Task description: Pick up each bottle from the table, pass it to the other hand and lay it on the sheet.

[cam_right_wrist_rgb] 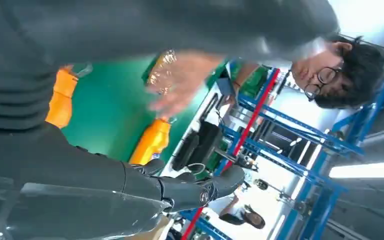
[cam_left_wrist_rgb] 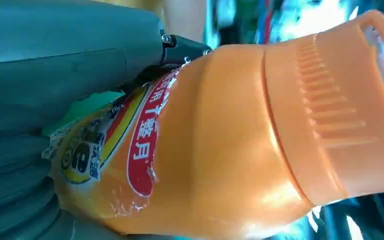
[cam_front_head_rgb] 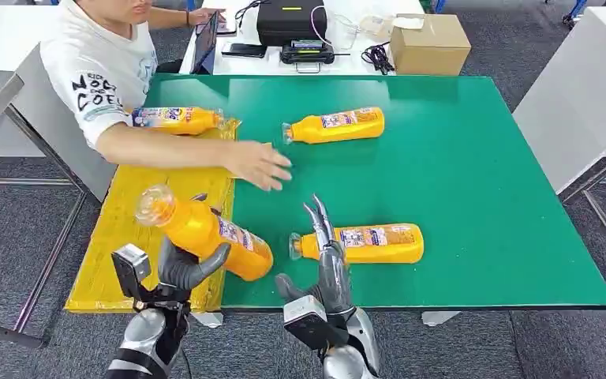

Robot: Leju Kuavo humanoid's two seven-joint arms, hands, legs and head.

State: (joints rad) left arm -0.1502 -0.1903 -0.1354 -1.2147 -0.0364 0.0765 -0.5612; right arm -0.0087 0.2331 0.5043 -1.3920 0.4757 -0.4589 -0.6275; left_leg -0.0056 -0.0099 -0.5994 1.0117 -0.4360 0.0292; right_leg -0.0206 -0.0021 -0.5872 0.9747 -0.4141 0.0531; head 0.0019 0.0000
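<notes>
My left hand grips an orange bottle by its lower body, tilted with the cap up and to the left, over the inner edge of the yellow sheet. Up close the same bottle lies against my left hand. My right hand is open, fingers straight, beside the cap end of a second bottle lying on the green table. A third bottle lies farther back. A fourth bottle rests at the sheet's far end.
A person in a white shirt is at the left and reaches a hand over the table between the bottles. Behind the table are a cardboard box and black equipment.
</notes>
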